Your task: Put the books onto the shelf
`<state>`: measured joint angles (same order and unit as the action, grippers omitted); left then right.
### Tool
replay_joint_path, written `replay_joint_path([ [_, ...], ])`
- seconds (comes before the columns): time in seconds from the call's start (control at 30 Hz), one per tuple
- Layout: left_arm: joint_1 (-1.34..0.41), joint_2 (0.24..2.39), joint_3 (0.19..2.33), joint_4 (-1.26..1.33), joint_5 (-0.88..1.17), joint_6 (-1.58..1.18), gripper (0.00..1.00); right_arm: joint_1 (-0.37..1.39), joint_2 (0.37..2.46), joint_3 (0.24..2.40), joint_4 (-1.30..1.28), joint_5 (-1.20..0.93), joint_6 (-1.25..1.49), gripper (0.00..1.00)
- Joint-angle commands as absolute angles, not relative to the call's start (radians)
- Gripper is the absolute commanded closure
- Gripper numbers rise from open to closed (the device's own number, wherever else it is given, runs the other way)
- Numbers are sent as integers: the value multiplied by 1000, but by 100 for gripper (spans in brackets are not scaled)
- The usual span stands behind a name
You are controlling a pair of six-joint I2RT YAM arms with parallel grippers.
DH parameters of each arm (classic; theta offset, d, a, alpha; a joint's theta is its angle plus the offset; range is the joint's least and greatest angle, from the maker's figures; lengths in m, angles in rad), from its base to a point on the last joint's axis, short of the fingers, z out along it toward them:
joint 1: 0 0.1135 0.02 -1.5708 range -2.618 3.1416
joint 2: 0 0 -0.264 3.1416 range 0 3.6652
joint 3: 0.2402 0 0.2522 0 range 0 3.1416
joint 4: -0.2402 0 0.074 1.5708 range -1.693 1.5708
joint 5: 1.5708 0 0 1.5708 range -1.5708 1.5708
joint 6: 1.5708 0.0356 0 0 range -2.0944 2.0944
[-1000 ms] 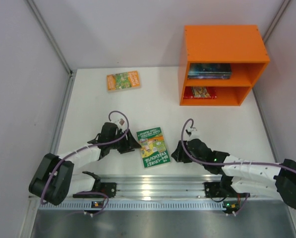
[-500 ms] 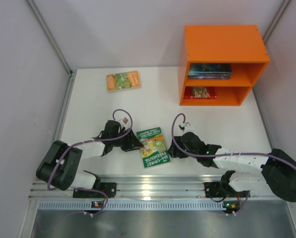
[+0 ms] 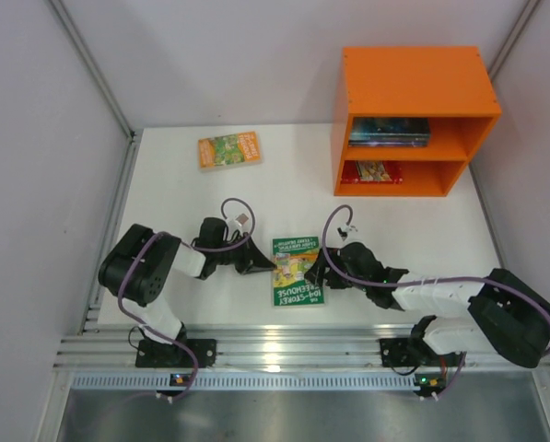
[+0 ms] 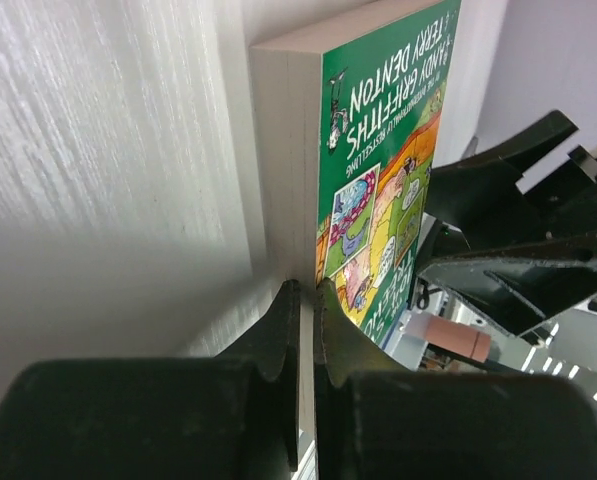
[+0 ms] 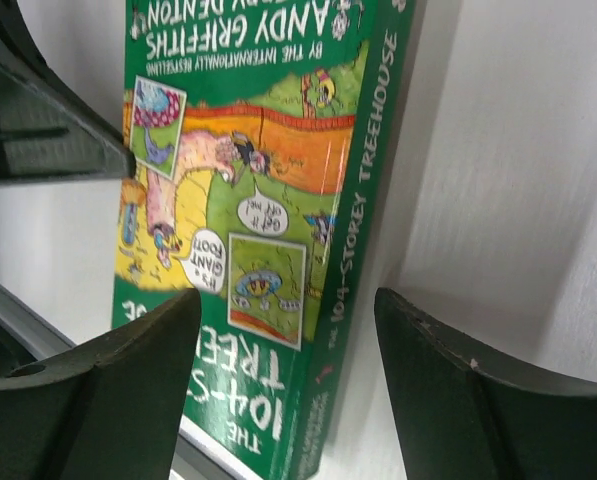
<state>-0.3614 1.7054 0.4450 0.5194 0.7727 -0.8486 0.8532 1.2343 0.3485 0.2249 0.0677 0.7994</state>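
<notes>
A green book (image 3: pixel 298 270) lies flat on the white table between my two grippers. My left gripper (image 3: pixel 262 263) is shut, its tips (image 4: pixel 306 292) pressed against the book's pale page edge (image 4: pixel 283 160), with nothing between the fingers. My right gripper (image 3: pixel 319 273) is open and low at the book's right side. In its wrist view the jaws (image 5: pixel 288 335) straddle the green spine (image 5: pixel 363 230), one finger (image 5: pixel 128 370) over the cover and the other over bare table. An orange-green book (image 3: pixel 228 149) lies at the far left. The orange shelf (image 3: pixel 413 83) holds dark books (image 3: pixel 390 131) above and a red one (image 3: pixel 373 171) below.
A metal rail (image 3: pixel 284 345) runs along the table's near edge, just below the green book. Grey walls close in the left, back and right sides. The shelf stands in the far right corner.
My left gripper has shut and pushed in from the left. The green book has slid right and turned a little. My right gripper has opened wider and come up to the spine.
</notes>
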Motion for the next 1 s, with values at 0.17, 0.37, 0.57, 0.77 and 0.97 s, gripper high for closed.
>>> replay_joint_path([
  [0.17,-305,1925,350,537,650,-801,100,776,1374,304,460,-76,940,28],
  [0.37,-301,1945,364,534,644,-798,100,693,1388,207,784,-321,989,31],
  [0.57,-302,1931,374,528,657,-790,100,673,1335,209,704,-342,946,39],
  [0.77,-302,1913,385,532,680,-799,100,673,1368,210,761,-379,968,43],
  [0.97,-310,1936,397,545,716,-795,99,670,1442,229,824,-388,999,47],
])
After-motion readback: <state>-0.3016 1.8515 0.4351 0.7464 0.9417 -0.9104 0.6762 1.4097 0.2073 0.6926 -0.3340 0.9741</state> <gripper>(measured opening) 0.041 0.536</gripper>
